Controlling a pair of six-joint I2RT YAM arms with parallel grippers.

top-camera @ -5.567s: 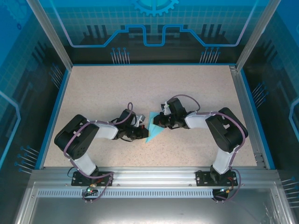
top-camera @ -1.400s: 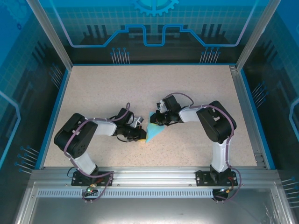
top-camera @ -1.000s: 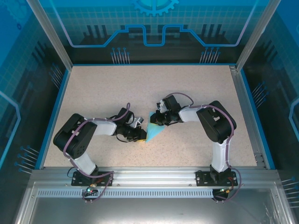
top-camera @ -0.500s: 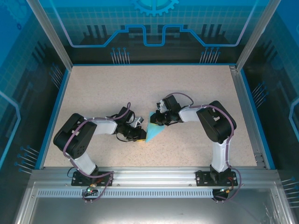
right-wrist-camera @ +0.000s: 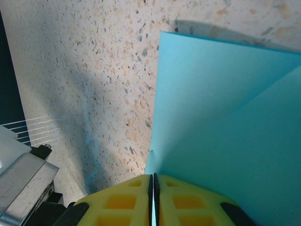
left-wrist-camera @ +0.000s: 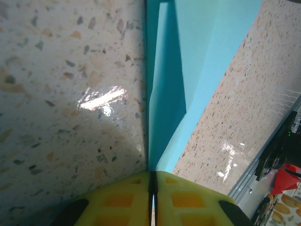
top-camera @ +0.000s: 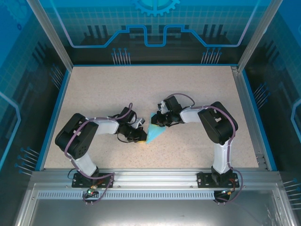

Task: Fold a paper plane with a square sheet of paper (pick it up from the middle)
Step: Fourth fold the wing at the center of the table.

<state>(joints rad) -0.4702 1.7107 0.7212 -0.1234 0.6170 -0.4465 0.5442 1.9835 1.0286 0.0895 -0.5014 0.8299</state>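
The left gripper (left-wrist-camera: pixel 153 182) has its two yellow pads pressed together on one pointed end of the sheet of paper (left-wrist-camera: pixel 197 56), and a sharp fold runs away from them. The right gripper (right-wrist-camera: pixel 153 183) is clenched too, on another edge of this sheet. The paper is thin, plain and light blue, and it is folded to a pointed shape. It sits at the middle of the table (top-camera: pixel 103 89), between both grippers. The table top is speckled beige and a little glossy. There is wide free room toward the blue rim (top-camera: pixel 151 65).
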